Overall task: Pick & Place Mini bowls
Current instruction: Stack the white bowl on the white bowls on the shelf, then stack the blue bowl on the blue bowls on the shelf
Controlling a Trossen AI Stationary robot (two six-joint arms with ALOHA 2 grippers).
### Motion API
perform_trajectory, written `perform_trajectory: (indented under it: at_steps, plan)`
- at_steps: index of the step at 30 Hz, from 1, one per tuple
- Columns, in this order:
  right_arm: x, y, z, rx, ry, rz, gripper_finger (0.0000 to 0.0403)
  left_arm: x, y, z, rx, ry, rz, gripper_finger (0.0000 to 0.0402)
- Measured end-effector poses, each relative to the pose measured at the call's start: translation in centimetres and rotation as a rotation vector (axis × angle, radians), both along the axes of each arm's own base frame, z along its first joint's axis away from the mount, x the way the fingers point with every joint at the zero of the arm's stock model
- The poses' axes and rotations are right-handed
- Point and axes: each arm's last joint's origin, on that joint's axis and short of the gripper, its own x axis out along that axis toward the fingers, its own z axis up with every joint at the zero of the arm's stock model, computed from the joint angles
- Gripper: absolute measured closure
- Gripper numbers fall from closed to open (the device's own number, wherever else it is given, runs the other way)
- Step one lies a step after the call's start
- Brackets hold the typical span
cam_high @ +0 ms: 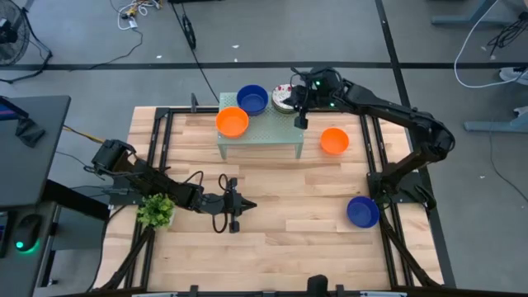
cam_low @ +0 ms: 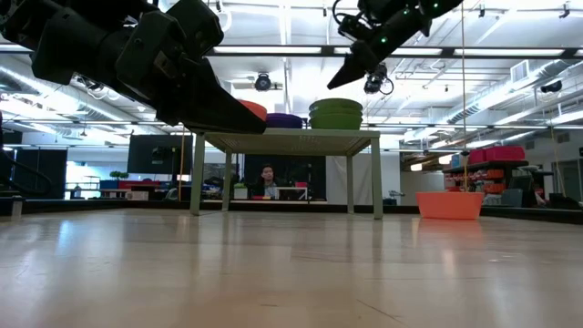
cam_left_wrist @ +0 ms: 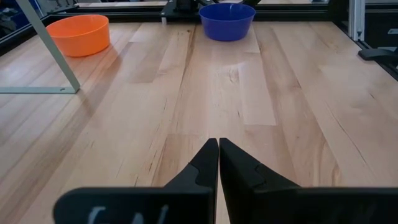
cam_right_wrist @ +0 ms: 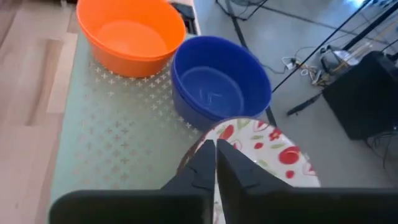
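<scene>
A mint-green stand (cam_high: 272,136) carries mini bowls: an orange one (cam_high: 233,122), a dark blue one (cam_high: 252,100) and a white red-speckled one (cam_high: 284,96) on top of a stack, each resting on its base. A second orange bowl (cam_high: 334,140) and a second blue bowl (cam_high: 362,211) sit on the table to the stand's right. My right gripper (cam_high: 301,118) hovers shut above the stand, beside the speckled bowl (cam_right_wrist: 270,149); the low view shows it (cam_low: 339,80) clear of the bowls. My left gripper (cam_high: 244,205) waits shut, low over the table's middle (cam_left_wrist: 218,146).
A small leafy plant (cam_high: 155,211) stands by the left arm near the table's left edge. Black frame rails (cam_high: 375,165) run along both sides of the table. The stand's legs (cam_left_wrist: 53,53) rise from the wood. Bare boards (cam_high: 297,223) lie between the left gripper and the near blue bowl.
</scene>
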Motion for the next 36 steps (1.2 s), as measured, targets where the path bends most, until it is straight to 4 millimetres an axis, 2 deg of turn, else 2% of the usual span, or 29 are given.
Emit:
perform_trajectory:
  at_steps: [3, 6, 11, 18, 24, 27, 32, 36]
  plan:
    - [0.5, -0.4, -0.7, 0.017, 0.007, -0.008, 0.0377, 0.0, 0.0, 0.0, 0.000, 0.000, 0.000, 0.0385]
    - [0.9, -0.6, -1.3, 0.027, 0.027, -0.007, 0.0380, 0.0, 0.0, 0.0, 0.001, 0.004, 0.000, 0.0385]
    - [0.9, -0.6, -1.4, 0.022, 0.031, -0.003, 0.0399, -0.1, 0.0, -0.1, 0.005, 0.014, 0.000, 0.0385]
    - [0.7, -0.5, -1.8, 0.042, 0.075, 0.002, 0.0393, -0.1, 0.0, -0.1, 0.005, 0.014, 0.000, 0.0385]
    - [0.7, -0.4, -1.6, 0.022, 0.066, 0.008, 0.0399, -0.1, 0.0, -0.1, 0.005, 0.014, 0.000, 0.0385]
    - [0.4, -0.2, -0.9, 0.002, 0.039, 0.009, 0.0396, -0.1, 0.0, -0.1, 0.005, 0.014, 0.001, 0.0385]
    - [-0.7, 1.7, 1.3, -0.006, -0.005, 0.009, 0.0397, -0.1, 0.0, -0.1, 0.005, 0.016, 0.000, 0.0385]
    - [-1.8, 4.9, 2.1, 0.053, 0.057, 0.027, 0.0400, -0.1, 0.0, -0.2, 0.002, 0.019, -0.003, 0.0385]
